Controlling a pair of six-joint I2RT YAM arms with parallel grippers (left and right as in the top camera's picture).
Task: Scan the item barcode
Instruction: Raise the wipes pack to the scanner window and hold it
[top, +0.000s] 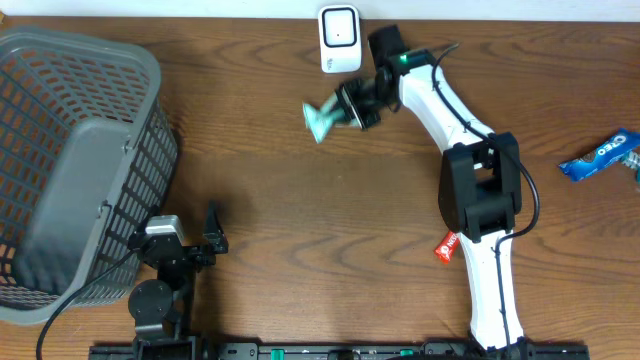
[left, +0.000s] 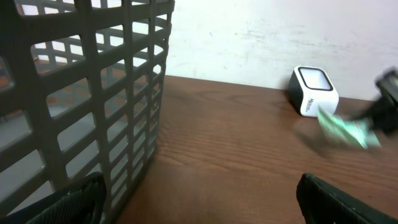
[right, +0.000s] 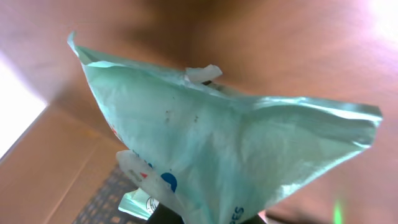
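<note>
Beside one scanner (top: 339, 38), right fingers (top: 348, 105) pinch one green packet (top: 320, 120).

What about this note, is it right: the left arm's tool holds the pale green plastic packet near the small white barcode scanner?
No. The right arm's tool, not the left, holds the pale green plastic packet near the small white barcode scanner; the overhead view shows it.
</note>
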